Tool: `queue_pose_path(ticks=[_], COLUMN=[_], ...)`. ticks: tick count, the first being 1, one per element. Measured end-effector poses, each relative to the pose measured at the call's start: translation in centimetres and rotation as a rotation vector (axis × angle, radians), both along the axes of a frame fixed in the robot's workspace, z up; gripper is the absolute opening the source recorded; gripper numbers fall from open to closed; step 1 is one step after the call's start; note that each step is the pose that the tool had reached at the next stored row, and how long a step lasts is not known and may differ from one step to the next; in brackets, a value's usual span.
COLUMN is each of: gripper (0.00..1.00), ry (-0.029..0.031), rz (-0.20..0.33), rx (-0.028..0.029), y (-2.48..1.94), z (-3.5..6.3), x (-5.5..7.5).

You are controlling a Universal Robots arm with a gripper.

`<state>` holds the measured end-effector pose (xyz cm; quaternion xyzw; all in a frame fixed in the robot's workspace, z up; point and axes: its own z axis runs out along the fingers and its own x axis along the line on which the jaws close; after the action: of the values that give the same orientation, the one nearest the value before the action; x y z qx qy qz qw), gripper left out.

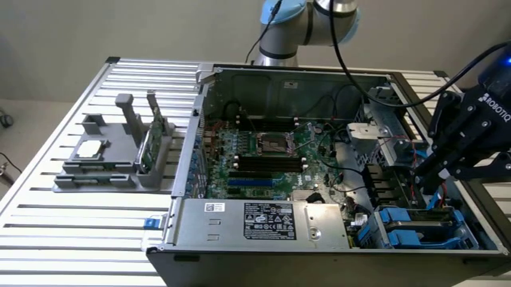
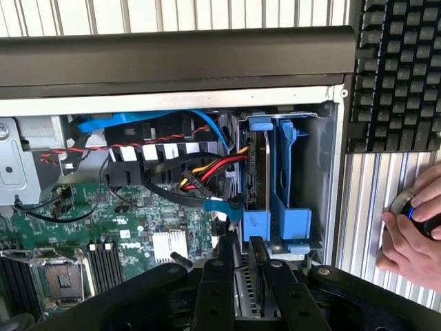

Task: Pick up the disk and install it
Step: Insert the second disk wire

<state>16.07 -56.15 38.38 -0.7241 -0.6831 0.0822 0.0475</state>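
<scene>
Here the tool (image 1: 429, 179) hangs over the drive bay (image 1: 415, 230) in the corner of the open computer case (image 1: 183, 179), at the exterior view's right. Its two dark fingers (image 2: 217, 276) stand narrow and empty, clear of the disk (image 2: 262, 172). In the wrist view the disk stands on edge as a dark slab with blue carrier pieces (image 2: 256, 224) at its end and side, inside the grey-walled bay and close beside a second blue bracket (image 2: 286, 179).

Just beside the bay, a bundle of red, yellow and black cables (image 2: 213, 165) runs toward the disk's edge, and a blue ribbon cable (image 2: 138, 121) arcs above them. The green motherboard (image 1: 264, 155) fills the middle of the case, with the boxy power supply (image 1: 239, 221) along the nearer wall.

On the slatted table (image 1: 80, 239), well apart from the case at the exterior view's left, a grey fixture (image 1: 112, 167) carries a small square chip (image 1: 90, 149) and an upright green card (image 1: 149, 140).

A person's hand (image 2: 413, 231) rests on the table outside the case, fingers around a small round object, near a black keyboard (image 2: 400, 69).
</scene>
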Motion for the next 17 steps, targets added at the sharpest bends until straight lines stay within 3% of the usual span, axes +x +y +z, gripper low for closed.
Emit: queue_pose_path(ticks=[17], gripper=[0.24], ry=[-0.0001], rz=[0.0], rx=[0.0002], y=[0.03], z=[-1.73], x=[1.0])
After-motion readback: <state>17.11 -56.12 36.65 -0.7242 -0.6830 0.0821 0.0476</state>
